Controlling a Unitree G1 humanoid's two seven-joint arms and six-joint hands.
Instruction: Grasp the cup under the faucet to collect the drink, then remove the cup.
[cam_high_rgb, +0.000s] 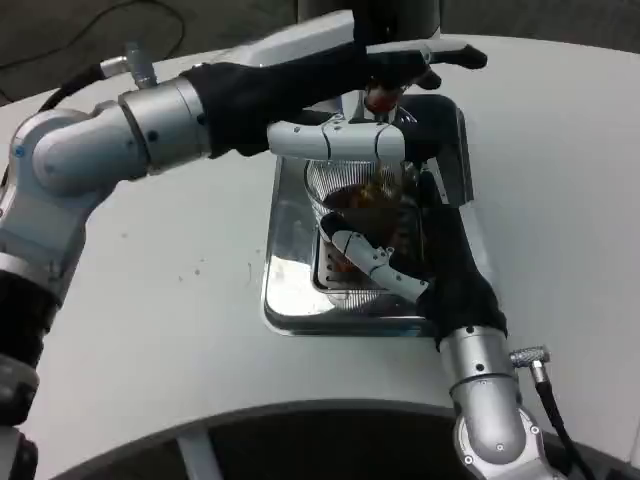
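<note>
Here, right hand (400, 262) wrapped around cup (352, 195) on metal tray (290, 260), left hand (345, 140) gripping cup rim.

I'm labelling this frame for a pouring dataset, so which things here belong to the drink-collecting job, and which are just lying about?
Job:
- cup, clear, dark drink inside
- faucet above it
- right hand gripping the cup
- left hand at the faucet
- drip tray under the cup

Lying about:
- white table
- black cable on the floor
</note>
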